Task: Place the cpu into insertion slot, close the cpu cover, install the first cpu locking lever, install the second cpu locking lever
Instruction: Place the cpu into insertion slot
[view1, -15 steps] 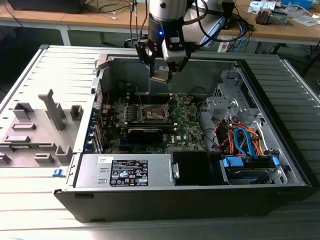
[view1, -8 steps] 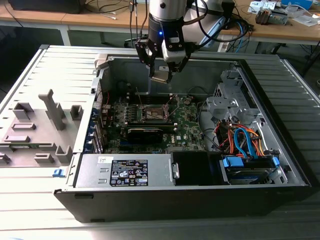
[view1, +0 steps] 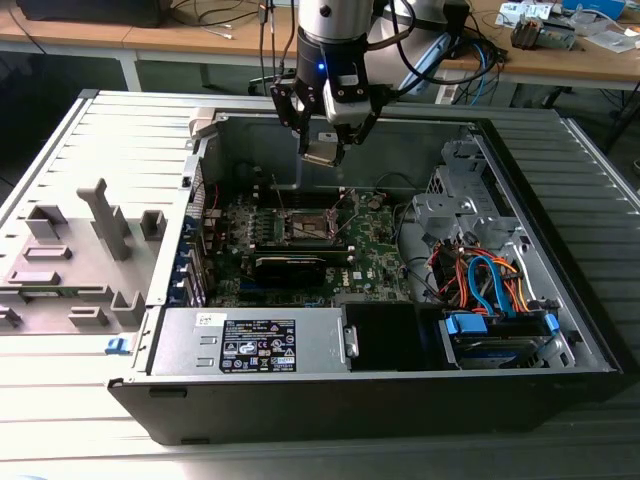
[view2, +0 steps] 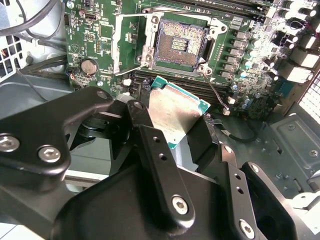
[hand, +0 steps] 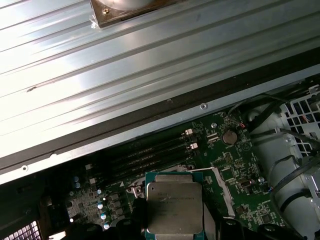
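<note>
— Surface?
— Ribbed grey metal table (view1: 590, 200).
— On it?
— Open computer case (view1: 300, 400), middle. Grey holder block (view1: 75, 270) just beside it, exterior view's left. Small blue clip (view1: 117, 346) near both.

Black end effector (view2: 174, 125), silver screws (view2: 50, 154)

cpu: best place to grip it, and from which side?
Two opposite side edges of the cpu, approached from its silver lid side, as the claw holds it now. It is a thin flat square, so the edges likely give the best purchase, and the underside stays free to face the open socket.
</note>
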